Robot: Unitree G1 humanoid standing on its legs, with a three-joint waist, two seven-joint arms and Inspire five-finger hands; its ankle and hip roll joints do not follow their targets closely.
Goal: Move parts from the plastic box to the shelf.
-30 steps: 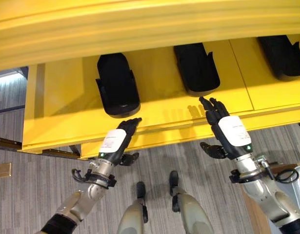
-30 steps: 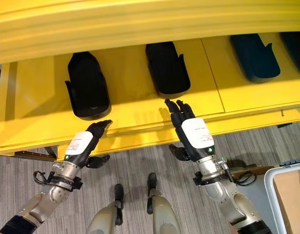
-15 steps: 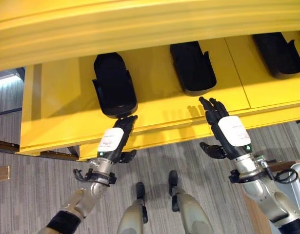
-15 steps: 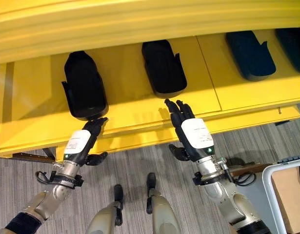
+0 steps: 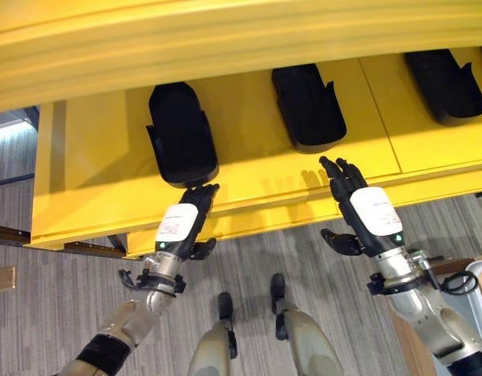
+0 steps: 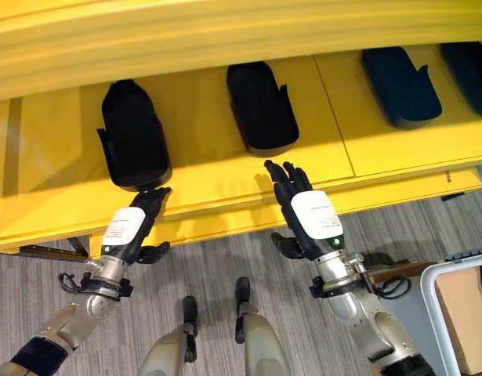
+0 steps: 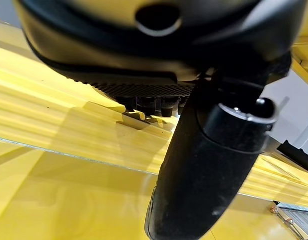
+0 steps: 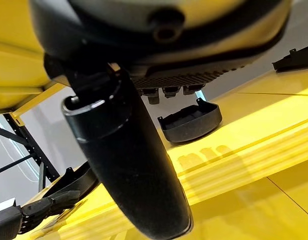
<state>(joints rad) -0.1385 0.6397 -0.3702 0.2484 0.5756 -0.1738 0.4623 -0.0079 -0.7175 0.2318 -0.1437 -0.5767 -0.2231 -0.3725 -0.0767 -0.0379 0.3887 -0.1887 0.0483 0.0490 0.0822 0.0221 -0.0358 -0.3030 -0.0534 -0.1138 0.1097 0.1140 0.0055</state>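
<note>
Left hand (image 5: 180, 225) was at the front lip of the yellow shelf (image 5: 92, 164), fingers straight and released, tips right at the near end of the leftmost black part (image 5: 180, 133). I couldn't tell whether they were touching it or just short of it. That part lay directly ahead of the fingers, deeper into the shelf, its long axis running front to back, roughly in line with the hand.

Right hand (image 6: 311, 219) hovered just off the shelf edge, fingers also straight and holding nothing. The middle part (image 6: 261, 107) sat ahead of it, slightly to its left, a clear gap between them. So the left hand was the nearer one to any part.

Count: four black parts on the shelf in the right eye view, namely leftmost, middle, third (image 6: 402, 86) and a fourth (image 6: 469, 66) cut off at the frame edge. All four lay parallel, same orientation. Two hands, both empty. White box corner (image 6: 452, 305) was on the floor at my right.

My read: next move was a nudge on the leftmost part, along its long axis.
</note>
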